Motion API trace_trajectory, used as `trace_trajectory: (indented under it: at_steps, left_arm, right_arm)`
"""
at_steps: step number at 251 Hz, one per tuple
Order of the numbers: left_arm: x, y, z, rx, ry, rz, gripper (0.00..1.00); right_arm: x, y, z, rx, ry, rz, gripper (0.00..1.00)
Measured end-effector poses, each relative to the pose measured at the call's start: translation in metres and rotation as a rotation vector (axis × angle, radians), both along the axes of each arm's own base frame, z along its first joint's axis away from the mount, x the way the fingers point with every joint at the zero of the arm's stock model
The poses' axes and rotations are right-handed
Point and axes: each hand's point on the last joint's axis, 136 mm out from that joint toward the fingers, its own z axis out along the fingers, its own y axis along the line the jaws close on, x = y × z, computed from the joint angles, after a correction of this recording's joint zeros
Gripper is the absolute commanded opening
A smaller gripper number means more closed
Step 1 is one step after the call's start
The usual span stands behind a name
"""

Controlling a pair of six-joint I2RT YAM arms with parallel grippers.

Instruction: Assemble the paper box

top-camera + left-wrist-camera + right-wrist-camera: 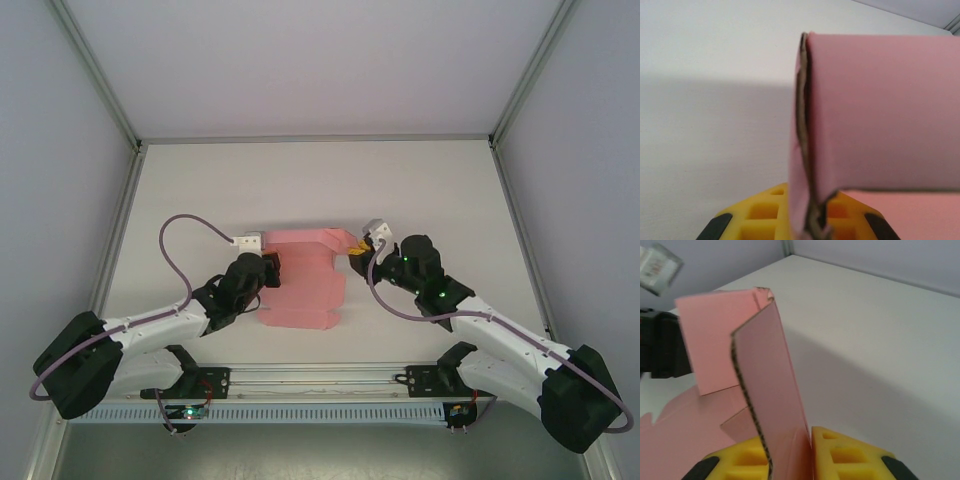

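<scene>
While both arms reach in over the desk (200,190), the paper box (300,290) lies near the middle of it, directly between my two grippers. Pink card, near part flat on the desk with notched side edges, far part folded up into a low wall. Left gripper (268,270) is at the box's left side, toward the far corner; right gripper (357,253) is at the far right corner. From the left wrist: a pink panel stands upright and close to the lens, its raw brown edge running down into the gap between my yellow fingers (760,212). It is clenched on that panel, as far as I can judge; the card is blurred this near. From the right wrist: another pink panel stands upright, slightly bowed, corrugated edge facing the camera, its foot between the yellow fingers (850,455). The right gripper is still closing on the card. Behind that panel a second flap rises, and more pink card lies flat on the desk at lower left. Bare pale desk lies beyond on the right.
</scene>
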Motion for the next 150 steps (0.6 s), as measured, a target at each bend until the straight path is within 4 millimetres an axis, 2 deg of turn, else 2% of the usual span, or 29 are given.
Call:
trace_trajectory:
  at_steps: [49, 84, 113, 150]
  left_arm:
    - [0.006, -0.003, -0.002, 0.01, 0.013, 0.009, 0.0]
    - [0.008, -0.007, -0.006, 0.019, 0.031, 0.003, 0.0]
    - [0.008, -0.009, -0.009, 0.022, 0.04, -0.003, 0.0]
    - [0.007, -0.004, -0.015, 0.039, 0.06, 0.015, 0.0]
  right_arm:
    - [-0.021, 0.019, -0.005, 0.014, 0.039, 0.128, 0.13]
    - [-0.035, 0.037, -0.01, -0.005, 0.064, 0.2, 0.16]
    - [-0.035, 0.046, -0.016, -0.034, 0.077, 0.199, 0.2]
    - [-0.023, 0.054, -0.027, -0.068, 0.1, 0.142, 0.25]
